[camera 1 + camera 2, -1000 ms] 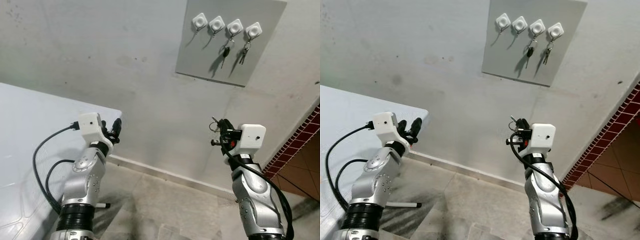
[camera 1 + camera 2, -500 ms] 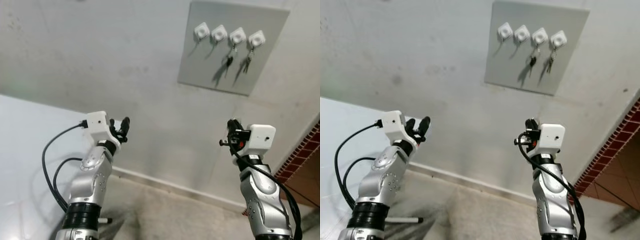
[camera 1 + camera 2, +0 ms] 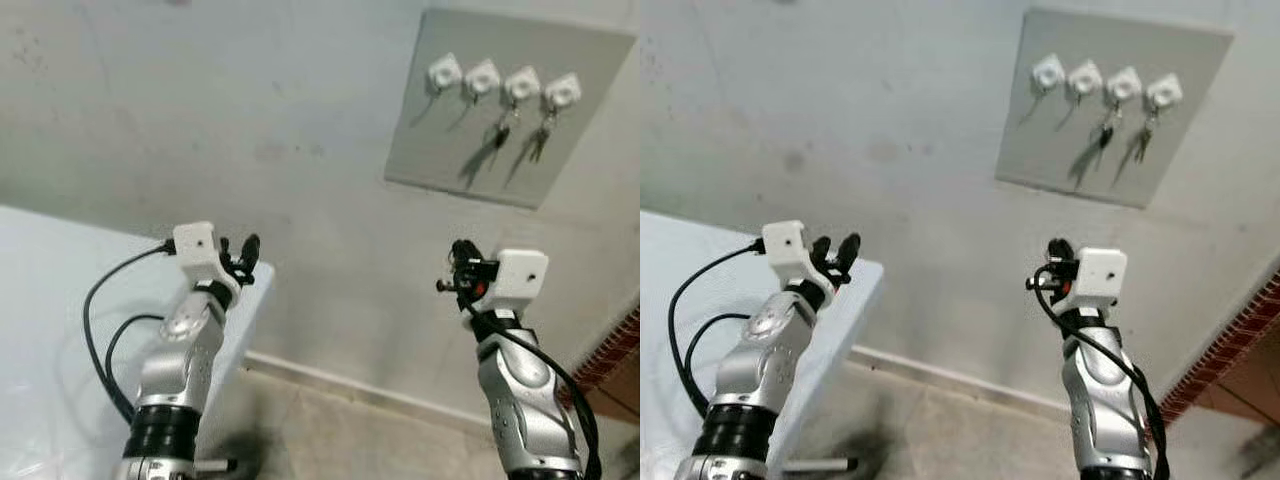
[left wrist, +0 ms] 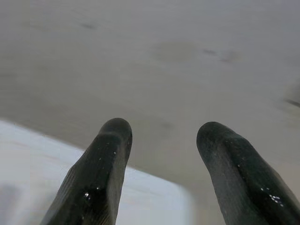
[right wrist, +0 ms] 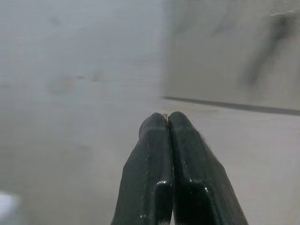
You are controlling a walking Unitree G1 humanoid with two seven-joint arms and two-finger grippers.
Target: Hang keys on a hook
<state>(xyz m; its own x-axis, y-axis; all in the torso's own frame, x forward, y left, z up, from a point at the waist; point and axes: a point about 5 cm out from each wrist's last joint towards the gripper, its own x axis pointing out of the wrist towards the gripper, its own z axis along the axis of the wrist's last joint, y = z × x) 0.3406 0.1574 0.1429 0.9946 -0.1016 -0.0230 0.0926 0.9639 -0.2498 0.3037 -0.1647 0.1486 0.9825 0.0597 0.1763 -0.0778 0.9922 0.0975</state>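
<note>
Right gripper (image 5: pixel 168 119) raised in front of the wall, fingers pressed together – a small sliver of something shows between the tips, can't tell what. Left gripper (image 4: pixel 161 133) also raised, fingers apart, holding nothing, above the corner of the white table (image 3: pixel 60 330). Grey board (image 3: pixel 510 110) on the wall, up and to the right, well apart from both grippers. Four white hooks (image 3: pixel 505 80) in a row on it – two sets of keys (image 3: pixel 520 135) hang from the two right ones, two left hooks bare.
</note>
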